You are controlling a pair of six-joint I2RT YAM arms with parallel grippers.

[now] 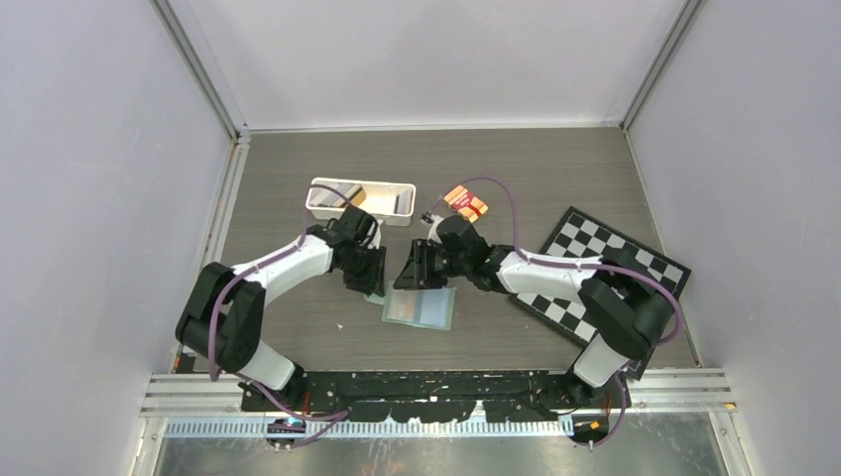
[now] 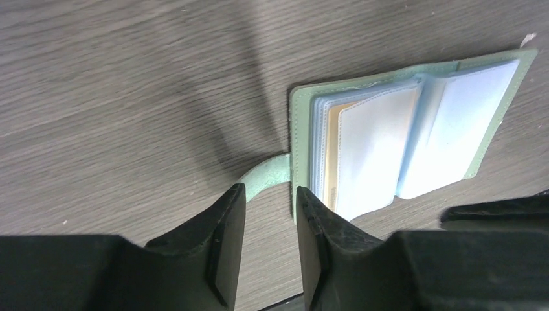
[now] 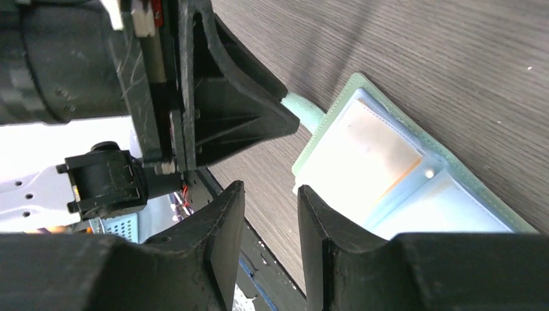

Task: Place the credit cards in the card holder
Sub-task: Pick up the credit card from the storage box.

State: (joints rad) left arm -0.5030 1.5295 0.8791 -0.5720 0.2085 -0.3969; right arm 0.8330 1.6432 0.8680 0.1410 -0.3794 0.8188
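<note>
The sage-green card holder (image 1: 421, 307) lies open on the table, its blue-grey pockets facing up (image 2: 414, 136). A gold-tan credit card (image 2: 332, 146) sits inside one left-hand pocket and shows through the sleeve (image 3: 379, 139). More credit cards (image 1: 352, 194) stand in the white tray. My left gripper (image 2: 270, 194) is open just off the holder's left edge, beside the clasp tab (image 2: 265, 176), with nothing between its fingers. My right gripper (image 3: 268, 194) is open over the holder's far-left corner and holds nothing. In the top view, both grippers (image 1: 365, 273) (image 1: 412, 268) hover close together above the holder's far-left side.
A long white tray (image 1: 359, 210) stands at the back behind the left arm. An orange-and-red banded packet (image 1: 466, 201) lies right of the tray. A black-and-white chessboard (image 1: 580, 233) lies at the right, under the right arm.
</note>
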